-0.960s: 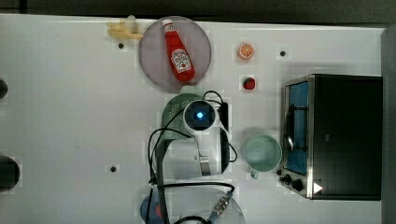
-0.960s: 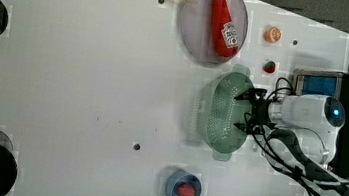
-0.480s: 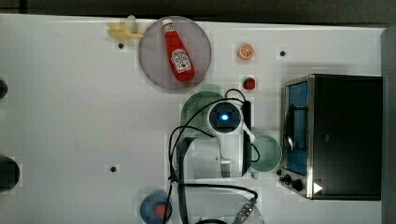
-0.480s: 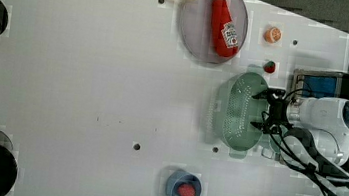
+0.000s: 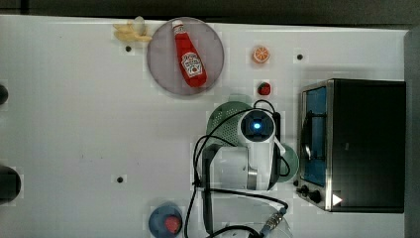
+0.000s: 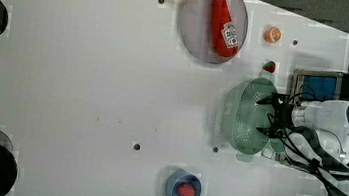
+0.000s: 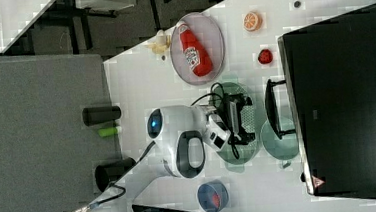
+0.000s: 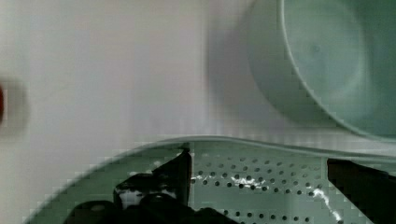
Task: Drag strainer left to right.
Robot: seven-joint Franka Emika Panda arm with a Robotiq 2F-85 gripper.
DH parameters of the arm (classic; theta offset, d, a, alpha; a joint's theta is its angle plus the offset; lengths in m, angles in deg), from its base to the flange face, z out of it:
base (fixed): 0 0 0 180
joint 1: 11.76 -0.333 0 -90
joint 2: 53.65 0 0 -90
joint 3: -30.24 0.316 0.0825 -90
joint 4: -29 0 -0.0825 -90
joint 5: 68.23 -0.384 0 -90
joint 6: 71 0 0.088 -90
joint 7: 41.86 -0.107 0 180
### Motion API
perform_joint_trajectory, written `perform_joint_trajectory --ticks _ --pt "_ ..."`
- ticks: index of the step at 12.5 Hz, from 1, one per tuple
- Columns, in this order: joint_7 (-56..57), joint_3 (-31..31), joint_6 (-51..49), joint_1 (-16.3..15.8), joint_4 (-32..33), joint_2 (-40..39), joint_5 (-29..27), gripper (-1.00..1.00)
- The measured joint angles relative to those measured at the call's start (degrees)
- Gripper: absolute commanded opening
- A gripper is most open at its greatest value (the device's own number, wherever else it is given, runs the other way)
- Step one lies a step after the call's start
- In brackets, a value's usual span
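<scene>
The strainer [image 5: 224,125] is a pale mint-green oval colander dotted with holes, lying on the white table just left of the oven in the top view. It also shows in the left view [image 6: 243,117], the right view [image 7: 240,155] and the wrist view [image 8: 280,198]. My gripper [image 6: 265,116] reaches down into the strainer's bowl near its oven-side rim, open, with the fingers [image 8: 175,172] spread wide over the holed floor and nothing between them. The white arm [image 5: 257,126] covers much of the strainer from above.
A round mint-green mug [image 5: 291,161] sits right beside the strainer, against the black toaster oven [image 5: 361,144]. A grey plate [image 5: 163,54] carries a ketchup bottle [image 5: 188,52]. An orange slice [image 5: 261,54], a strawberry [image 5: 264,89], a banana [image 5: 130,32] and a blue bowl [image 5: 158,220] lie around.
The arm and the strainer have slid toward the top view's right, ending next to the mug and the oven. The fingers stayed spread.
</scene>
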Motion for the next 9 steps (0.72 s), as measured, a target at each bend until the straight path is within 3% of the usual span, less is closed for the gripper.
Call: perform_joint_trajectory --ticks 5,9 --pt "11.2 2.2 -1.1 1.0 1.6 2.8 0.8 1.0" --pt "26.8 6.0 -8.3 -1.1 2.1 18.7 1.4 1.0"
